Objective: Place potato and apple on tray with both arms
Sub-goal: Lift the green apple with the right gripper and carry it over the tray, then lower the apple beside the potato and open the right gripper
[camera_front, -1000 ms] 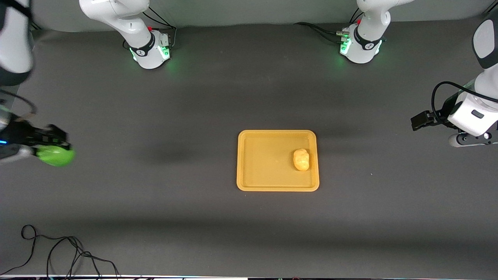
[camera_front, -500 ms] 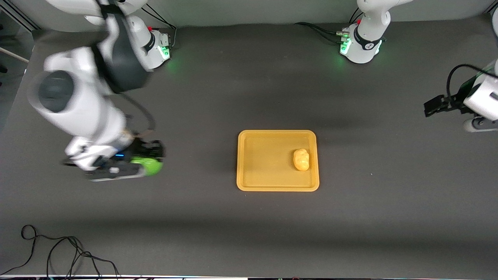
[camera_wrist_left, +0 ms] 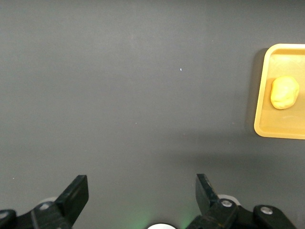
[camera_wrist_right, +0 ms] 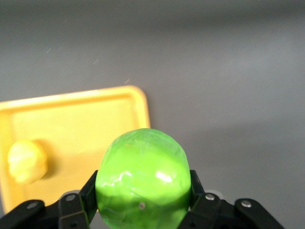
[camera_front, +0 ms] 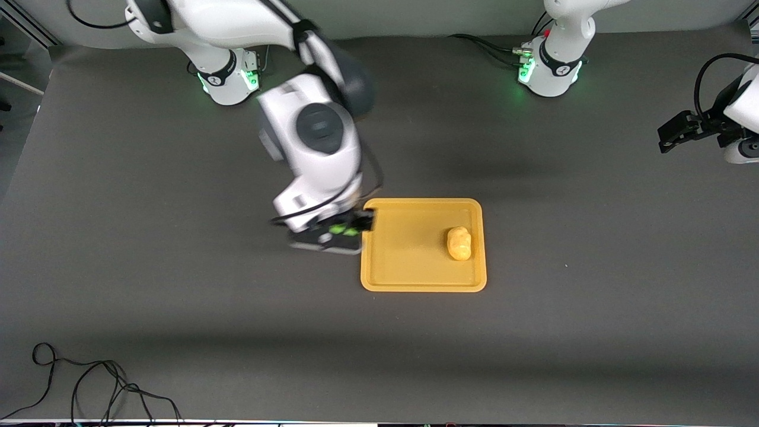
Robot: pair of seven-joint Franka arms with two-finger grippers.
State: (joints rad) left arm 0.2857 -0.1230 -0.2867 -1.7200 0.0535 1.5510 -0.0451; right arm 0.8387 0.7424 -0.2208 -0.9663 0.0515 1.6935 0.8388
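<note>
The yellow-orange tray (camera_front: 409, 273) lies mid-table; it also shows in the left wrist view (camera_wrist_left: 267, 126) and the right wrist view (camera_wrist_right: 81, 124). The potato (camera_front: 459, 243) lies in it near the edge toward the left arm's end, seen too in the left wrist view (camera_wrist_left: 284, 92) and the right wrist view (camera_wrist_right: 27, 162). My right gripper (camera_front: 347, 230) is shut on the green apple (camera_wrist_right: 142, 181), held over the tray's edge toward the right arm's end; a sliver of the apple (camera_front: 339, 229) shows from the front. My left gripper (camera_front: 673, 131) is open and empty (camera_wrist_left: 140, 191), raised over the left arm's end of the table.
The tray stands on a dark grey mat (camera_front: 237, 332). A black cable (camera_front: 89, 385) lies coiled at the mat's near corner toward the right arm's end. The arm bases (camera_front: 228, 77) (camera_front: 548, 68) stand along the mat's farthest edge.
My right arm has swung fast from the right arm's end of the table to the tray's edge with the apple in it. My left gripper has drawn back and risen.
</note>
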